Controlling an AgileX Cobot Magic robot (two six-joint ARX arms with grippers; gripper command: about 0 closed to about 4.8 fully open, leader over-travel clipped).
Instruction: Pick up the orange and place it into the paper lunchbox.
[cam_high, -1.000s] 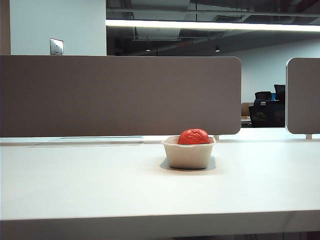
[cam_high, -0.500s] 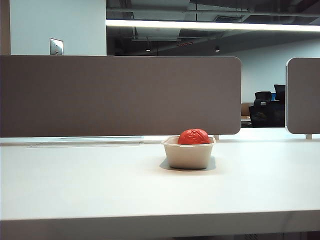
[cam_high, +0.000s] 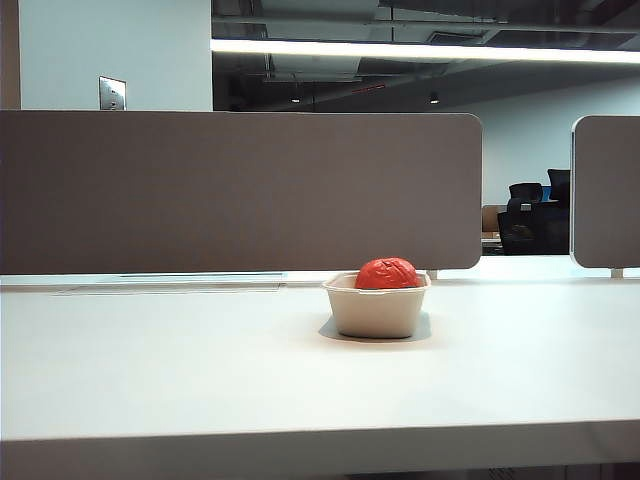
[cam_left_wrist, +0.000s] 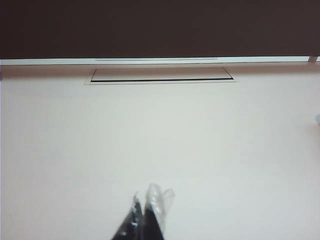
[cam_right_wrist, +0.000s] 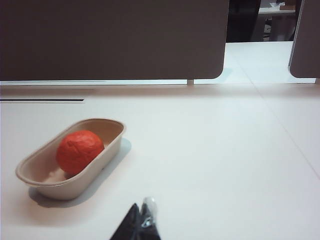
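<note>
Well, the left hand (cam_left_wrist: 147, 210) hangs over bare worktop (cam_left_wrist: 200, 150), pinched almost shut. Further right, the orange (cam_high: 388, 273) already sits inside the paper lunchbox (cam_high: 377, 312), so the job looks done. The right hand (cam_right_wrist: 142, 220), closed and empty, hovers nearby.

The orange (cam_right_wrist: 79, 150) is red-orange w/ a creased, wrinkled skin texture, slightly darker in the folds. The paper lunchbox (cam_right_wrist: 95, 167) is plain beige/off-white, no print, paler inside. The table (cam_high: 200, 370) is flat white, w/ a thin dark-outlined rectangle (cam_left_wrist: 161, 75) near its back edge. The divider panel (cam_high: 240, 190) behind is uniform grey-brown. Left gripper (cam_left_wrist: 145, 220) & right gripper (cam_right_wrist: 140, 225) tips both show black w/ a clear, glossy film on them.
</note>
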